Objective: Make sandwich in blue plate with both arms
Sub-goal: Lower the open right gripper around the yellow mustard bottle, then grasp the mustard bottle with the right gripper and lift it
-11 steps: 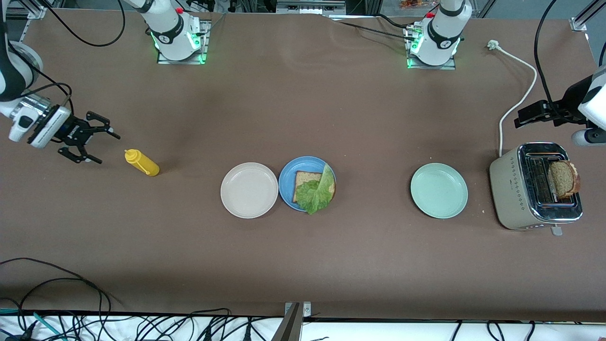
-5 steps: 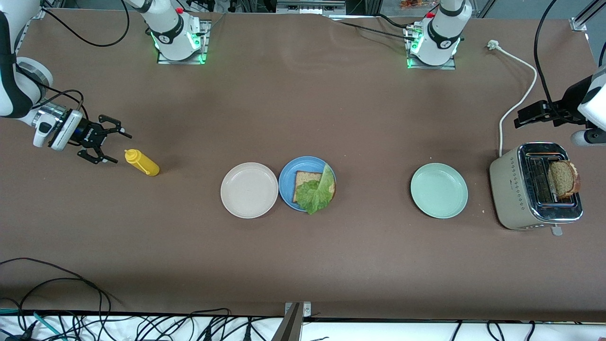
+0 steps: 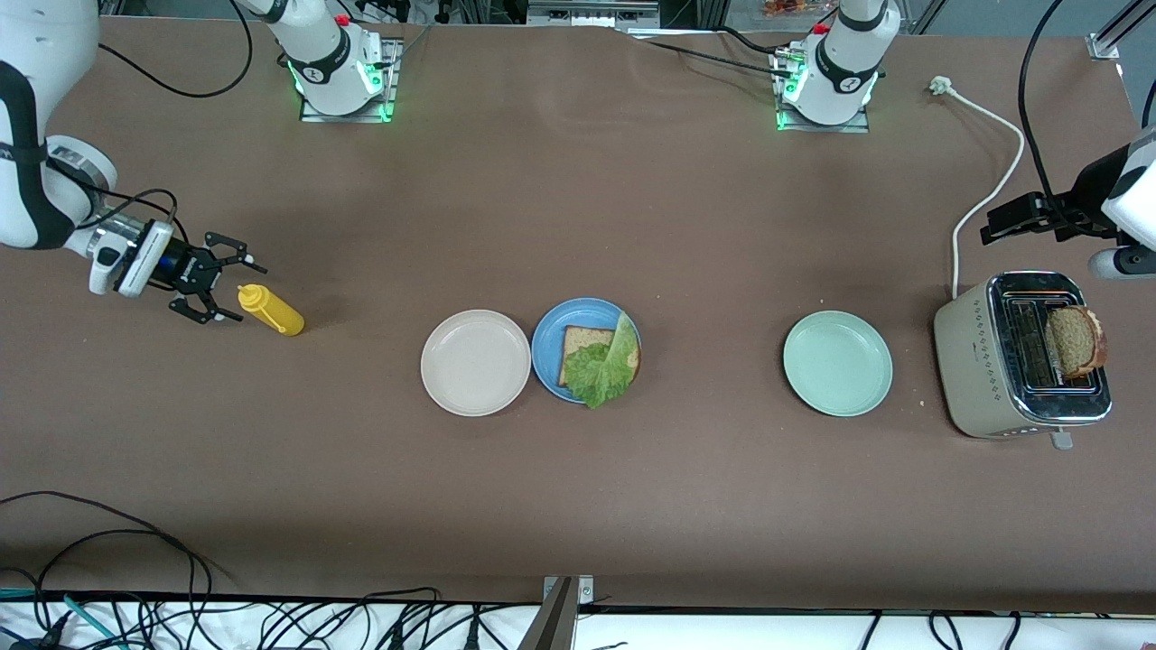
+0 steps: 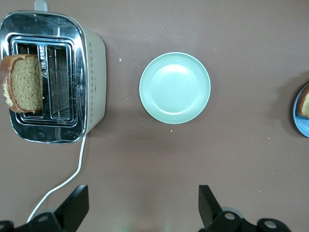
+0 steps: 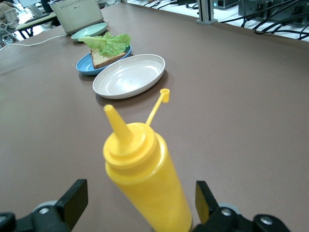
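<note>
The blue plate (image 3: 545, 346) is round, shallow and matte, and it carries one brown bread slice (image 3: 578, 346) with a ruffled lettuce leaf (image 3: 607, 365) draped over it. Touching the blue plate, toward my right arm's end of the table, sits one cream plate (image 3: 475, 362); one mint plate (image 3: 837, 363) lies well apart toward my left arm's end. Past it stands one toaster (image 3: 983, 352) holding one second slice (image 3: 1075, 341). My right tool (image 3: 221, 289), fingers apart, flanks one yellow bottle (image 3: 270, 310). My left tool (image 4: 143, 208) hangs with fingers apart near the toaster.
</note>
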{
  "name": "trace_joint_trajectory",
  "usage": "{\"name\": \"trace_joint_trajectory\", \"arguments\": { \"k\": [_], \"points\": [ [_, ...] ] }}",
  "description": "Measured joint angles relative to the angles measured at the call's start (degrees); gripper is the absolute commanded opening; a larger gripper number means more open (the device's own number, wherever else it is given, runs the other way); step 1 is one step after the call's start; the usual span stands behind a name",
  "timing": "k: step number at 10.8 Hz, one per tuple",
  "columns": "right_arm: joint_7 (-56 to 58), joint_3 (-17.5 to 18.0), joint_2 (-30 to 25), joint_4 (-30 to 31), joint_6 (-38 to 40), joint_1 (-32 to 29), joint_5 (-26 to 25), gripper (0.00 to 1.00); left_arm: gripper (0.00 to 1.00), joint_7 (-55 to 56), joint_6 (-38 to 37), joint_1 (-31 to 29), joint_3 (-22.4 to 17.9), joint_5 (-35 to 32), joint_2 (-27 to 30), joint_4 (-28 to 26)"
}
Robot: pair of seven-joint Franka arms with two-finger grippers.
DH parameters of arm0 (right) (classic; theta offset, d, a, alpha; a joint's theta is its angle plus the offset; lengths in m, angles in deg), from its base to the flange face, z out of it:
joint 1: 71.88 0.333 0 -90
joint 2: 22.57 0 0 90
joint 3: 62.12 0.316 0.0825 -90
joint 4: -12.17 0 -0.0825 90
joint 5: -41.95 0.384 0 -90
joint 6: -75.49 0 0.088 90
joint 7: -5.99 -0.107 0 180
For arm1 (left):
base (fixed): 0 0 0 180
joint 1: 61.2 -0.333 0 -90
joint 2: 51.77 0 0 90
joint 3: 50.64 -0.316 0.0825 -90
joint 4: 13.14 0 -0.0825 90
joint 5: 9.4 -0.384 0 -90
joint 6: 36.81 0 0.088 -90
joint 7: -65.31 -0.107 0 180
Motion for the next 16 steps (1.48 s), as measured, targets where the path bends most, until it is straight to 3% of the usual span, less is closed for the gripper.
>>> {"name": "trace_joint_trajectory", "arguments": {
  "k": [6,11,12,14,15,16],
  "points": [
    [4.0,0.0,7.7,-4.7,5.3,-0.2,5.3,1.00,1.00,0.0,0.0,0.0,0.0,0.0,-0.1,0.0],
    [4.5,0.5,9.6,-5.0,6.3,-0.2,6.4,0.97,1.00,0.0,0.0,0.0,0.0,0.0,-0.1,0.0],
    [4.5,0.7,10.1,-5.0,7.3,-0.2,7.0,0.73,1.00,0.0,0.0,0.0,0.0,0.0,-0.1,0.0],
    [4.5,0.9,11.3,-5.0,8.4,-0.2,8.2,0.13,1.00,0.0,0.0,0.0,0.0,0.0,-0.1,0.0],
    [4.5,0.9,11.7,-5.1,8.5,-0.2,8.4,0.00,1.00,0.0,0.0,0.0,0.0,0.0,-0.1,0.0],
    [4.5,0.9,11.7,-5.1,8.5,-0.2,8.4,0.00,1.00,0.0,0.0,0.0,0.0,0.0,-0.1,0.0]
  ]
}}
